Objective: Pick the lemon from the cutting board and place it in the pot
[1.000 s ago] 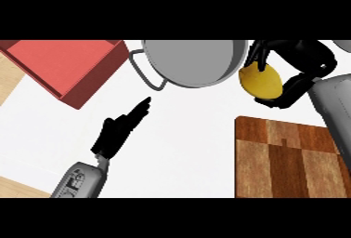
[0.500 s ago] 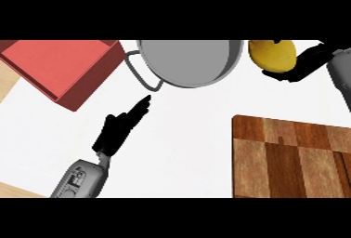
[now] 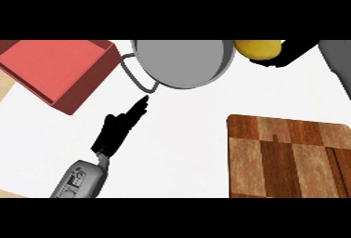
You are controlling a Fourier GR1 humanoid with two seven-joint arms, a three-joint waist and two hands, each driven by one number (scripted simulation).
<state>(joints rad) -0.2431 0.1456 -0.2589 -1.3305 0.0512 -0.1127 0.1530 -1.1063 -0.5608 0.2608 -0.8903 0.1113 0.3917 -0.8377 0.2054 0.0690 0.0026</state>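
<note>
Pick is done: lemon (image 3: 258, 49) is off the cutting board (image 3: 288, 158), held at the top edge just right of the pot (image 3: 182, 62) rim, not yet over it. R hand (image 3: 291, 51) curls round the lemon. L hand (image 3: 122, 128) rests w/ fingers straight, pointing at the pot handle. Left to do: shift over the pot, release.
</note>
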